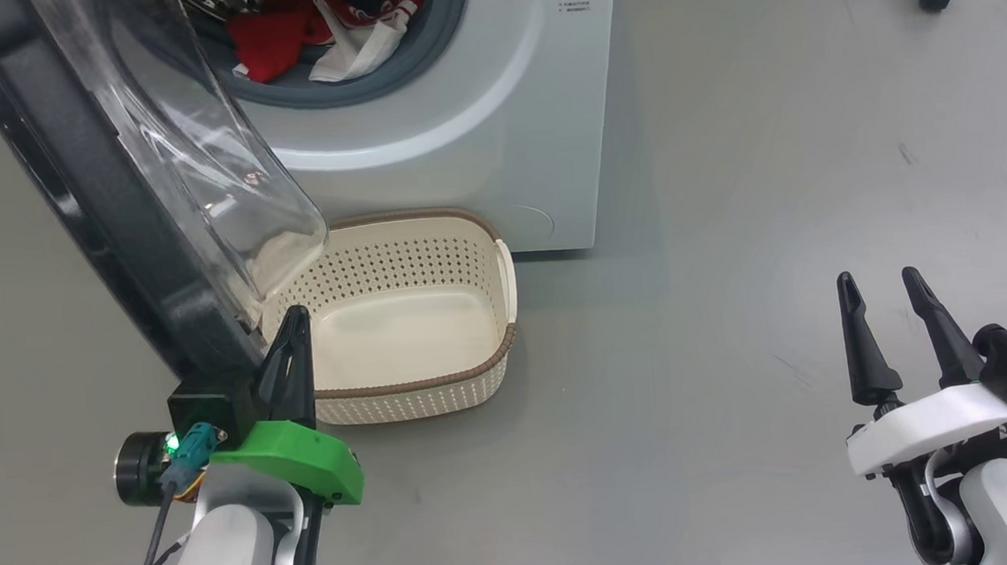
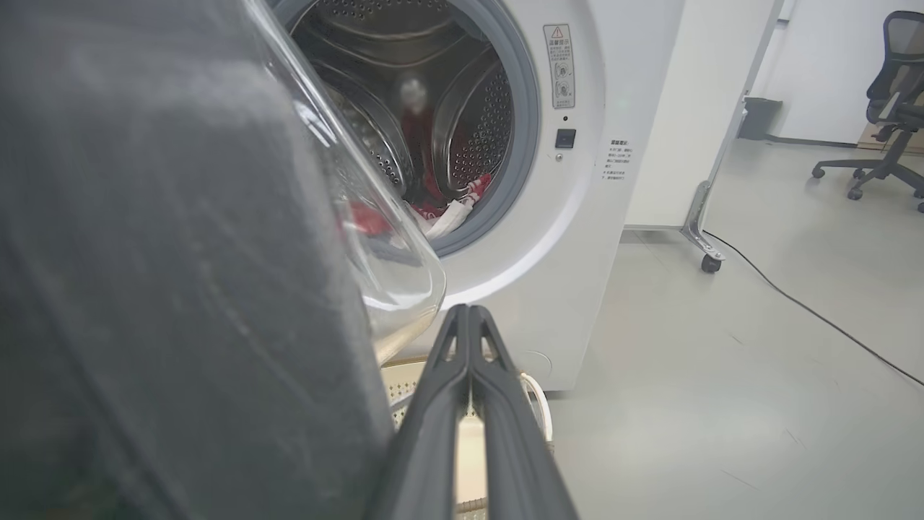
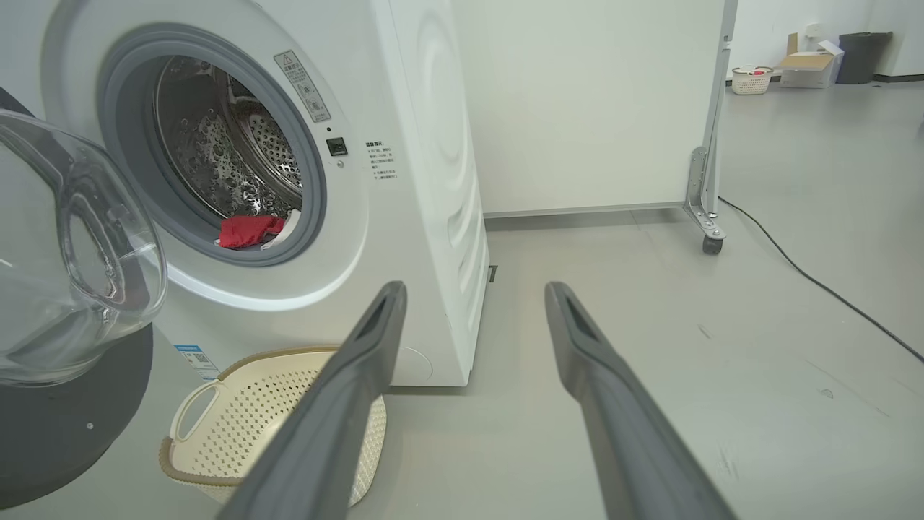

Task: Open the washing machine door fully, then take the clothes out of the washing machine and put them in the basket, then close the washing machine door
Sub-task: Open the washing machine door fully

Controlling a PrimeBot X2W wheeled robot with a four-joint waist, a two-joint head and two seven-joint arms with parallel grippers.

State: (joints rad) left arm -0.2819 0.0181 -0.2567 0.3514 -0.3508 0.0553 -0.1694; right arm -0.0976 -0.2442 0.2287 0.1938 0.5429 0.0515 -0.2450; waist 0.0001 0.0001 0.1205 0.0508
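Note:
The white washing machine [image 1: 474, 116] stands at the top of the head view with its door [image 1: 91, 214] swung out toward me on the left, black rim and clear glass bowl showing. Red and white clothes [image 1: 309, 30] lie in the drum, at the mouth. The cream basket [image 1: 503, 274] sits on the floor under the opening and holds nothing. My left gripper [image 1: 296, 316] is shut, with nothing in it, close against the door's lower edge and above the basket's near left corner. My right gripper [image 1: 877, 278] stands open over bare floor far to the right.
A white partition on castors [image 3: 711, 242] stands right of the washing machine. A black cable [image 3: 816, 282] runs across the grey floor. An office chair [image 2: 891, 101] and a dark bin [image 2: 758, 115] stand further back.

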